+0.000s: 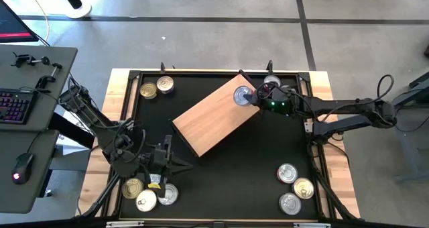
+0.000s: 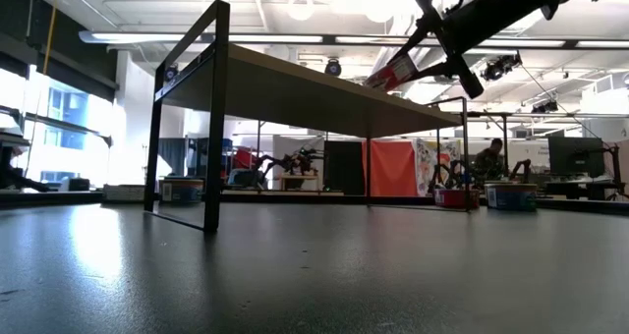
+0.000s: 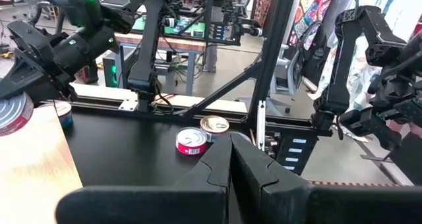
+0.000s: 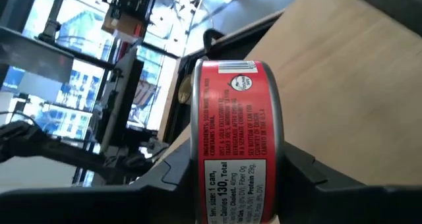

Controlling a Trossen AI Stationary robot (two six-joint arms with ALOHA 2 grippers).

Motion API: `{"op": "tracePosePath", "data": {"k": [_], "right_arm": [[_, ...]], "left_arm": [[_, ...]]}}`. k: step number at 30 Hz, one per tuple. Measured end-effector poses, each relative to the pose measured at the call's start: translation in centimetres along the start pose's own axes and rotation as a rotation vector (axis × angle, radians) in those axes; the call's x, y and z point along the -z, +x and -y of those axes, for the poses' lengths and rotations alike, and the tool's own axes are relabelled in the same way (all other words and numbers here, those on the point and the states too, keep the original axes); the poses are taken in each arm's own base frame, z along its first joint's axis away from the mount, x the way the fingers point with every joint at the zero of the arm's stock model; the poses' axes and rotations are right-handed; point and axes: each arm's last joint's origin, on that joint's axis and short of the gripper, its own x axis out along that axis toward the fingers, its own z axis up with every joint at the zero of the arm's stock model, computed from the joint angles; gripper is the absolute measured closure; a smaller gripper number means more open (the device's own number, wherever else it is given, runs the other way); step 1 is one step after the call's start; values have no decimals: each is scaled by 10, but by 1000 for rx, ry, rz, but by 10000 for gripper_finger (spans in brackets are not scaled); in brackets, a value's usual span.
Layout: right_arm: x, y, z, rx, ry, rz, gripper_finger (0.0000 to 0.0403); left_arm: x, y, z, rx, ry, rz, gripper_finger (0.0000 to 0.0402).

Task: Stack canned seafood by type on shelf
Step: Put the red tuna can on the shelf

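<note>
The right pincer (image 1: 249, 97) grips a red-labelled round tin (image 1: 242, 96) over the smooth wooden shelf's (image 1: 213, 121) far right edge; the left pincer (image 1: 175, 163), closed, waits near-left over the worktop (image 1: 248, 167).

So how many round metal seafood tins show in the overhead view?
10 tins: two at the far-left corner, three near-left, three near-right, one in the right gripper over the light-brown wooden shelf, one just behind it. The arms may hide others.
</note>
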Motion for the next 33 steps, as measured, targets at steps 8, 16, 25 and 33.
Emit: {"op": "tracePosePath", "data": {"k": [8, 16, 25, 33], "right_arm": [[3, 5, -1, 22, 120, 76, 275], [7, 7, -40, 12, -7, 70, 276], [-1, 10, -27, 193, 100, 71, 276], [6, 35, -21, 196, 166, 96, 276]], "left_arm": [[1, 0, 0, -1, 5, -5, 401], [2, -1, 0, 6, 13, -16, 401], [6, -1, 0, 3, 16, -48, 401], [6, -1, 0, 2, 18, -54, 401]]}}
